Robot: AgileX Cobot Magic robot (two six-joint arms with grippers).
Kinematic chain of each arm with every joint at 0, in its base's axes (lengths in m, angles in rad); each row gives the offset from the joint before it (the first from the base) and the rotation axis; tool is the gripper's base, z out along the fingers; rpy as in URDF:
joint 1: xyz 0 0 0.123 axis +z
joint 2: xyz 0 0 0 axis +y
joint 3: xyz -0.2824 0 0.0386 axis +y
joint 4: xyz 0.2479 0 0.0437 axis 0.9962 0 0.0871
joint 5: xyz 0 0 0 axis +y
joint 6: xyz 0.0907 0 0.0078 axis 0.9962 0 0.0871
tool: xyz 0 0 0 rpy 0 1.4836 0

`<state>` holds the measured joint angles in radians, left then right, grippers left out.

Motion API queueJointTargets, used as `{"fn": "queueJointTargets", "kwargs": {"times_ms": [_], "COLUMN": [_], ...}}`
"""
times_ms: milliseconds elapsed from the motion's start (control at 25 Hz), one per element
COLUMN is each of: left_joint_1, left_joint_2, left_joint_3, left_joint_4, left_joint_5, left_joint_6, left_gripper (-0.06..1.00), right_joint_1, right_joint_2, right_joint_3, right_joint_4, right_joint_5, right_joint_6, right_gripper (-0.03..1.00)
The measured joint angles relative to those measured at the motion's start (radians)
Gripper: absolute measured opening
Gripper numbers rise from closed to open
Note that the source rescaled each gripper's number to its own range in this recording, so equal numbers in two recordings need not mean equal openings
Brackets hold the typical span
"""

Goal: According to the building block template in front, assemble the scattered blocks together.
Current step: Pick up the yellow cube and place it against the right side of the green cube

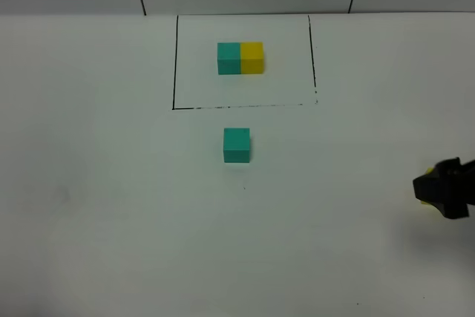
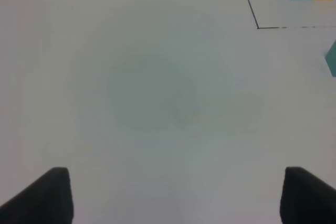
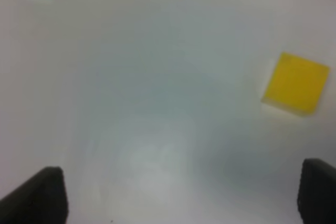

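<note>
- Far left, outside the high view: left gripper (image 2: 176,196), seen only by its own wrist camera, jaws spread wide over bare table (image 2: 147,93), nothing held.
- Middle, at the back: building block template (image 1: 240,58), teal joined to yellow, teal on the left, inside the black drawn outline (image 1: 175,64).
- Just in front of that outline: teal cube (image 1: 237,145), loose on the table, well apart from its partner.
- Far right, at the edge of the high view: yellow cube (image 3: 295,83), mostly hidden there behind a dark arm; shown whole only by the right wrist camera.
- Right gripper (image 3: 178,198): wide open and empty, with the yellow cube off to one side of the jaws, not between them; probably hovering low, though height hard to judge in so blurred a picture.
- Done so far: nothing joined, no cube in hand.
- Left to do: bringing the yellow cube across to sit against the teal one, in the template's order.
</note>
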<state>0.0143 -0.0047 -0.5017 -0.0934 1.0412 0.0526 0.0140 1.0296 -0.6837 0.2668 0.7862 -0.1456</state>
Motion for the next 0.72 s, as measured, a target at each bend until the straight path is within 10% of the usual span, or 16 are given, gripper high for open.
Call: {"fn": "queueJointTargets", "kwargs": {"times_ms": [720], "left_joint_1": [0.000], "left_joint_2": [0.000], "left_joint_3": [0.000], "left_joint_4": [0.000], "left_joint_5": [0.000], "left_joint_6": [0.000], "left_gripper": [0.71], "right_joint_1": [-0.093], "right_joint_2": [0.519], "right_joint_3": [-0.102], "right_joint_4": [-0.138], "right_joint_5": [-0.189], "right_joint_6": [0.071], "right_gripper": [0.82]}}
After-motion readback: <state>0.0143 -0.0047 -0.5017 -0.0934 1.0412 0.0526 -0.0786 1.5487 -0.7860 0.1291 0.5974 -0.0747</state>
